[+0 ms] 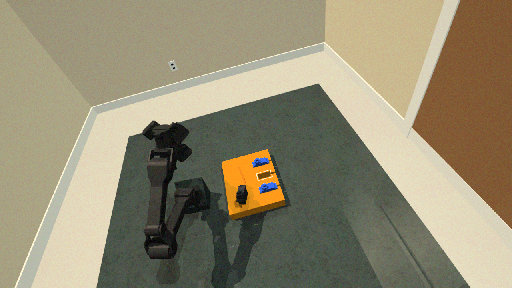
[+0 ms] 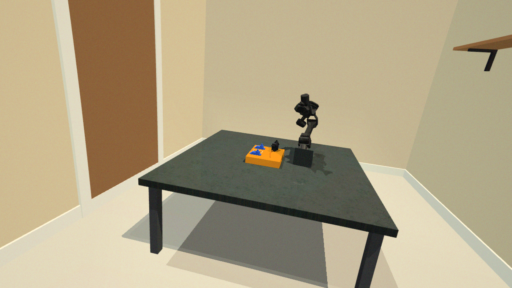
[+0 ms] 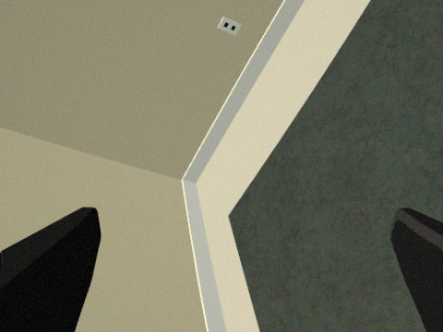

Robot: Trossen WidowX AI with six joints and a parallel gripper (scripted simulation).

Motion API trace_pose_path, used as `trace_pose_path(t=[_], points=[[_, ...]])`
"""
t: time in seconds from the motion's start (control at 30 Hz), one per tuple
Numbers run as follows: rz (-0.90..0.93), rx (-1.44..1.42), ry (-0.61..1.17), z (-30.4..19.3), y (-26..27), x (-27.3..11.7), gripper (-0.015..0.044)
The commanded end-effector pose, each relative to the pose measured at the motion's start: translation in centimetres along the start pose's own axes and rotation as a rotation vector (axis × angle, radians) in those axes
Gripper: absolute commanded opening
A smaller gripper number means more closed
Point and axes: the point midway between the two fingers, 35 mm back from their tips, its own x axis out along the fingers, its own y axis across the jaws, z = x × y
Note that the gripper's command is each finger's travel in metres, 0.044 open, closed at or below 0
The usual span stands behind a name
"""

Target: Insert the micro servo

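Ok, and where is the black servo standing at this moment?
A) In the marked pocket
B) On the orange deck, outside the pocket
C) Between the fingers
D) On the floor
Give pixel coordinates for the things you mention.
B: the black servo [image 1: 242, 195] [image 2: 275, 146] stands on the orange deck [image 1: 250, 207] [image 2: 263, 162], apart from the white-outlined pocket [image 1: 264, 175].

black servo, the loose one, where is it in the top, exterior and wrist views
Top: right of the arm, on the near left part of the orange block's deck, the black servo.
Exterior: just left of the arm, on the far right part of the deck.
Wrist: not in it.
Shared landmark: the dark table, seen in all three views.
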Motion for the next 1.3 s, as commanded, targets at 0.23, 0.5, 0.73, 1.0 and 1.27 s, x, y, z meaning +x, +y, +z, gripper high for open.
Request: trace_pose_path(t=[0.23, 0.5, 0.73, 1.0, 1.27], points=[[-0.26, -0.091, -0.069, 4.2, -5.3, -0.4, 0.044], [-0.446, -0.155, -0.056, 6.4, -9.4, -1.5, 0.044], [-0.611, -0.218, 0.006, 7.8, -13.0, -3.0, 0.044], [-0.781, -0.295, 0.136, 8.7, -17.1, -5.1, 0.044], [-0.914, -0.371, 0.325, 8.9, -21.0, -7.6, 0.044]])
